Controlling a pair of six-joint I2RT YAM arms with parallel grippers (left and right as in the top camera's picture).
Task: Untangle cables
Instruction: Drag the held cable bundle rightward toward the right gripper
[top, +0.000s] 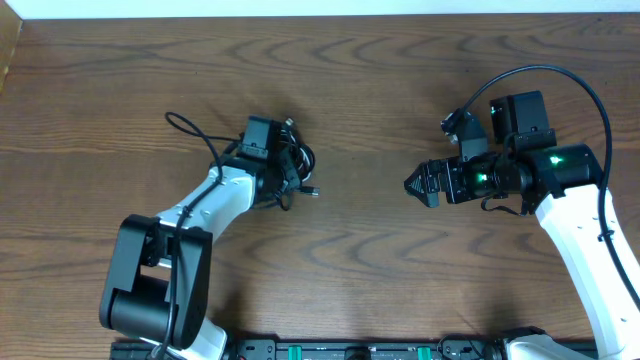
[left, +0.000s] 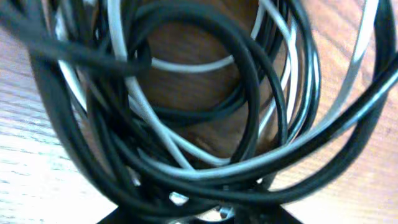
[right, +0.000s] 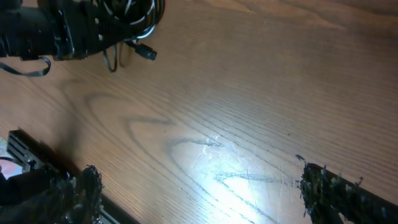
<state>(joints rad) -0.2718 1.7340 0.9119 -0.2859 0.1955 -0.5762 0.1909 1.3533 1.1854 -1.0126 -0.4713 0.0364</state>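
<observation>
**Overhead.** Two arms and one bundle of cables (top: 303, 160) on the wooden worktop (top: 360, 80). The bundle lies left of centre as a compact, roughly round coil with no clear long axis. One small plug end (top: 313, 190) sticks out toward the lower right. The left end effector (top: 283, 170) sits over the coil. Its fingers are hidden under the wrist, so spread or pinching cannot be told. The right end effector (top: 415, 185) is right of centre, well apart from the bundle, pointing left.

**Left wrist.** Overlapping loops fill the frame. There is one white cord (left: 186, 65) among black strands (left: 254, 93); the number of black cords cannot be told. All look thin and glossy. The fingers are not distinguishable.

**Right wrist.** The right end effector's two fingers (right: 342, 193) are spread wide over bare worktop, holding nothing. The bundle is at the upper left, with one black plug pointing right.
</observation>
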